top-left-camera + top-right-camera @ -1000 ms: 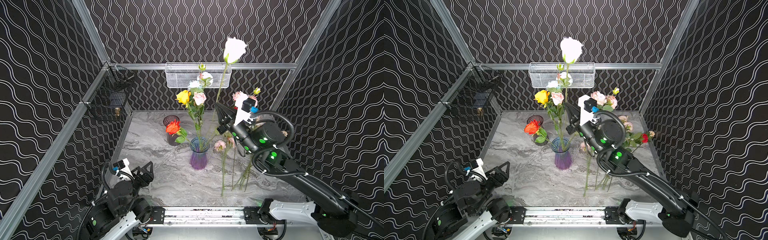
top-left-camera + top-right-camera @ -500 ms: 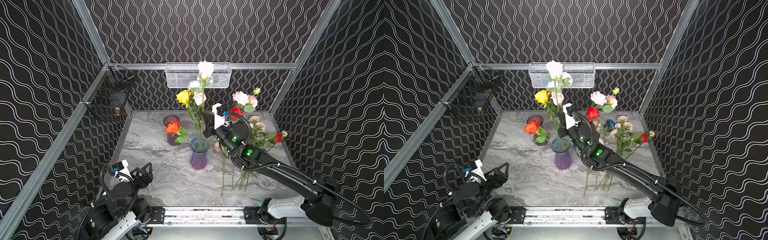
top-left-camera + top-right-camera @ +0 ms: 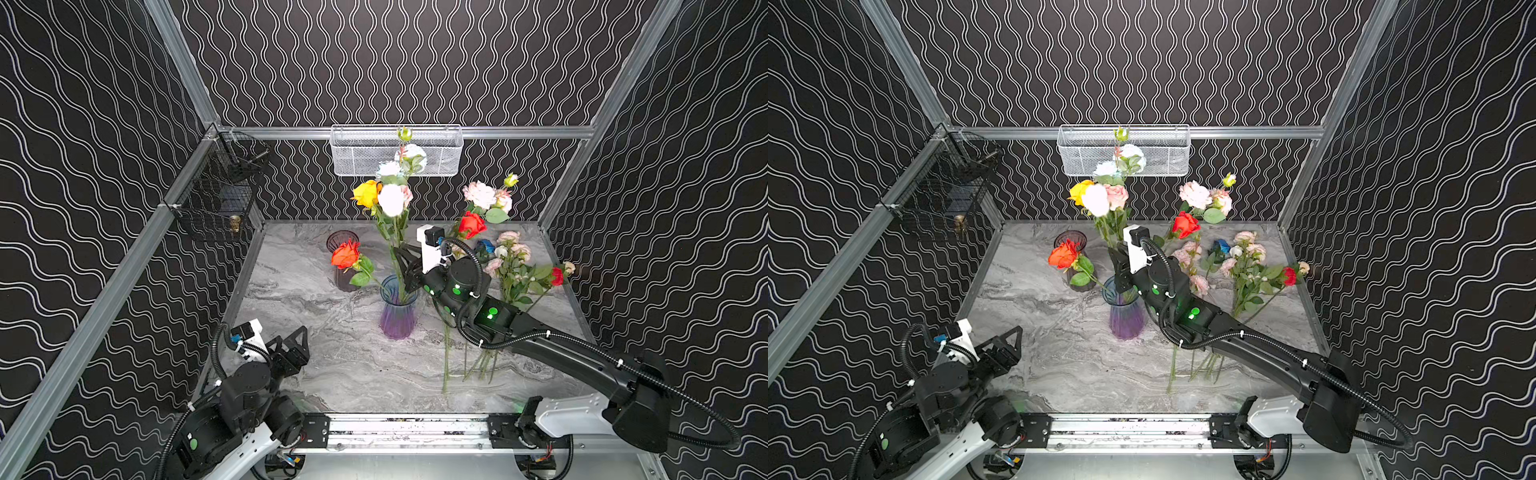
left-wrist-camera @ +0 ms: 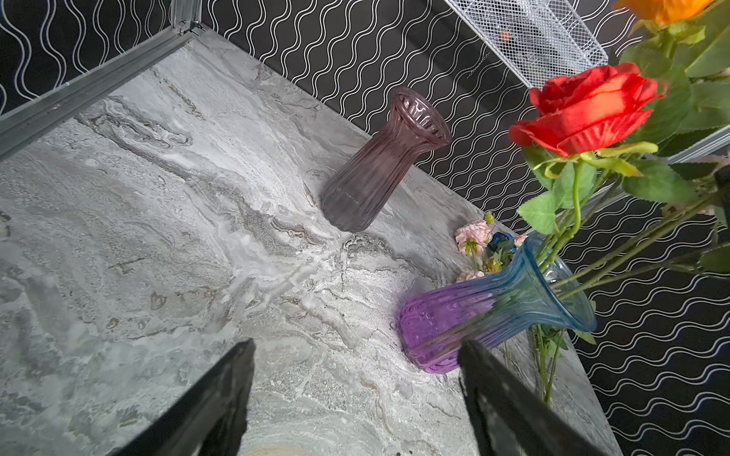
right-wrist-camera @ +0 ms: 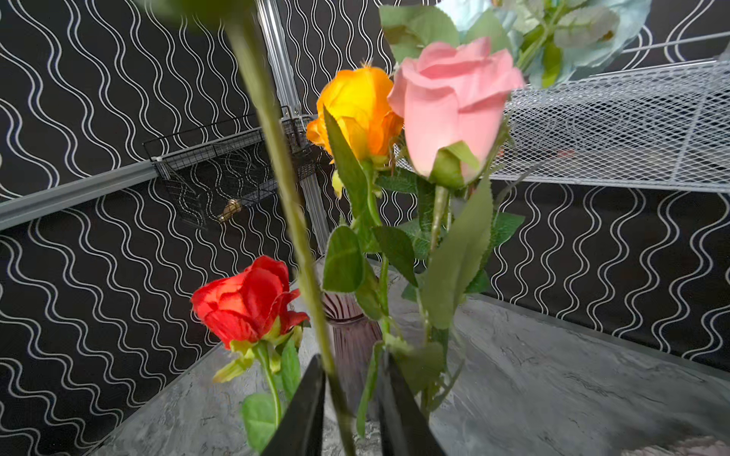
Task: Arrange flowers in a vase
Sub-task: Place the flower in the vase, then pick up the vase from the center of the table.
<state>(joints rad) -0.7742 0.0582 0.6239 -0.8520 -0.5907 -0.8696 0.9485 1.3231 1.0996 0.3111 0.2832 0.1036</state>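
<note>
The purple-and-blue glass vase [image 3: 398, 309] [image 3: 1124, 309] [image 4: 474, 316] stands mid-table and holds several flowers: a yellow rose [image 3: 365, 193], a pink rose [image 5: 454, 106], an orange-red rose [image 3: 345, 254] and a pale spray [image 3: 409, 156]. A white rose [image 3: 390, 200] [image 3: 1096, 200] stands among them. Its stem [image 5: 300, 237] runs down between the parted jaws of my right gripper [image 3: 405, 266] [image 5: 351, 357], just above the vase rim, lying against one finger with a gap to the other. My left gripper [image 3: 293, 347] [image 4: 357, 343] hangs open and empty near the front left.
More loose flowers [image 3: 511, 266] lie and lean at the right, with a red rose [image 3: 471, 224] and a blue bloom [image 3: 484, 246] among them. An empty dark purple vase [image 3: 341, 243] stands behind the orange-red rose. A white mesh basket [image 3: 397, 149] hangs on the back wall and a black wire basket [image 3: 224, 191] on the left wall.
My right arm has carried the white rose left and down, its bloom dropping level with the yellow rose. The right jaws have parted round the stem. The left arm has not moved.
</note>
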